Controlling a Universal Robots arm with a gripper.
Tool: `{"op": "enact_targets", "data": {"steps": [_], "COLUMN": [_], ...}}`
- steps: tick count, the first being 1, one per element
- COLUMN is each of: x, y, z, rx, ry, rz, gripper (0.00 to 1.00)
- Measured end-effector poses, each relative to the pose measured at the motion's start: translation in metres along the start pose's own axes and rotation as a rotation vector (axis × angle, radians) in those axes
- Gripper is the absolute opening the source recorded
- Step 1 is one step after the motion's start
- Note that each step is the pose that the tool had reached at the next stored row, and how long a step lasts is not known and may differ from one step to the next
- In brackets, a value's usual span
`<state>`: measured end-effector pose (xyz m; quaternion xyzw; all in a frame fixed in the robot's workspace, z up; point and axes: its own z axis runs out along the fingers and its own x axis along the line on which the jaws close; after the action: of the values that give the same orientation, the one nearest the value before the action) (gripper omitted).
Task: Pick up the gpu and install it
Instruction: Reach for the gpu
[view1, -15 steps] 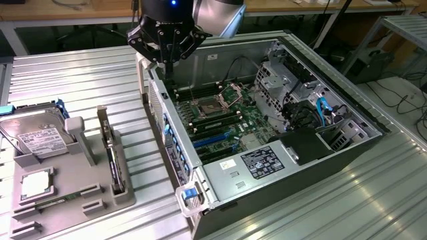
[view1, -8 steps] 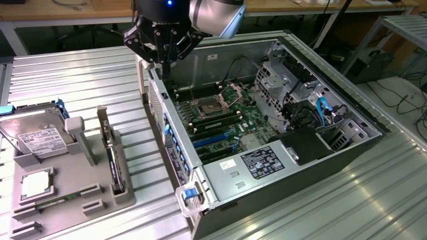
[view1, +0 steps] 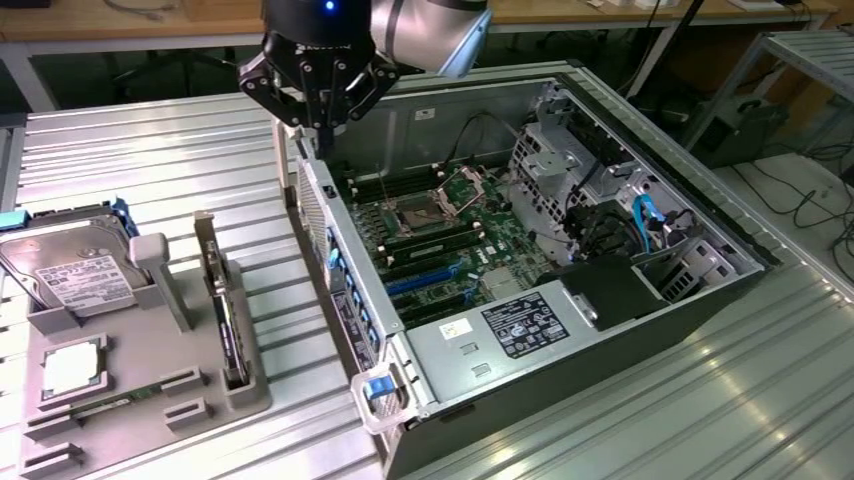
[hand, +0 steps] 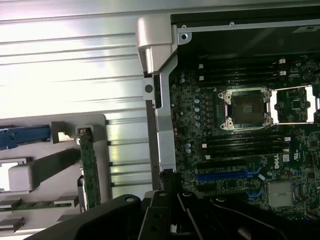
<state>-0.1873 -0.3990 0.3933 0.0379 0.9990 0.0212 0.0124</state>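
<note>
Gpu (view1: 228, 325) stands in tray (view1: 140, 405), well apart from pincer (view1: 316, 128).

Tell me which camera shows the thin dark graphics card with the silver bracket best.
The exterior view: the thin dark graphics card stands on edge in the grey tray, whole length and bracket visible. The wrist view shows the card as a narrow green strip seen edge-on.
</note>
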Motion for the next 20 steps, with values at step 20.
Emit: {"op": "enact_targets", "data": {"steps": [20], "x": [0.020], "y": [-0.0016], "z": [-0.0005], "rx": [0.0000], "ry": [0.0006], "rz": [0.000], "gripper": [0.11]}}
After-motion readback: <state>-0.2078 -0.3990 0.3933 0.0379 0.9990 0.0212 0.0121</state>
